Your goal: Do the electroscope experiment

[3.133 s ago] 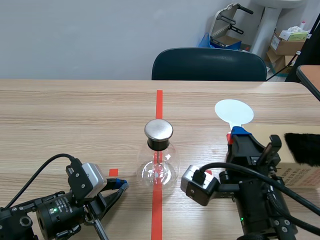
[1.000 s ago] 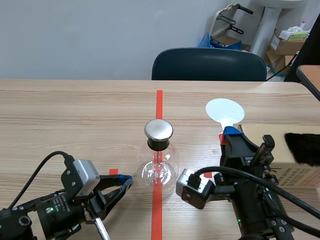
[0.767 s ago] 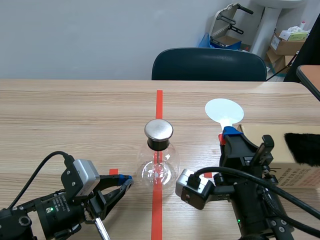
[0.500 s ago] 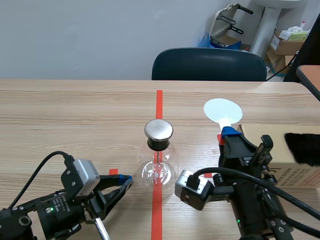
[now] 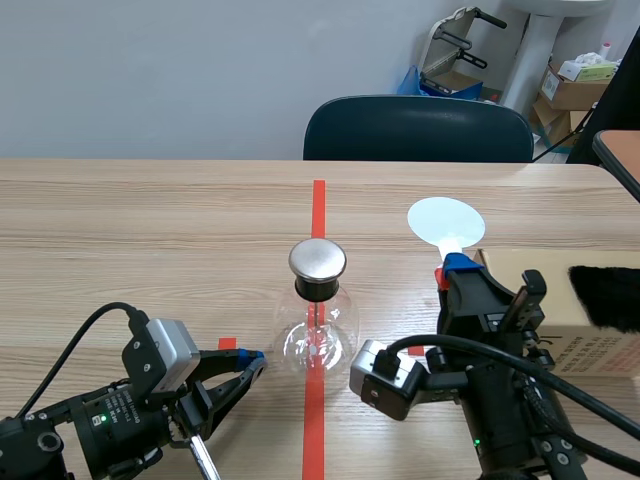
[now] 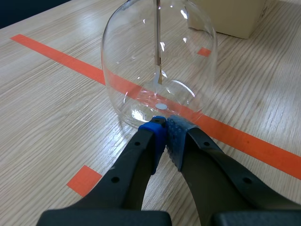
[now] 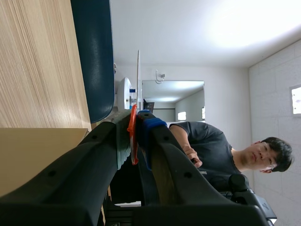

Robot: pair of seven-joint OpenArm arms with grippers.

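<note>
My left jaws: closed on nothing, pads pressed together, low on the worktop. The tips are right at the base of the glass electroscope flask, at its 8 o'clock. Flask stands upright on the red tape line, metal cap on top. My right jaws: clamped on the red handle of the white disc paddle, disc at the flask's 2 o'clock, clear of the cap. Cardboard box with black brush at 3 o'clock. Chair at 12, behind the worktop.
</note>
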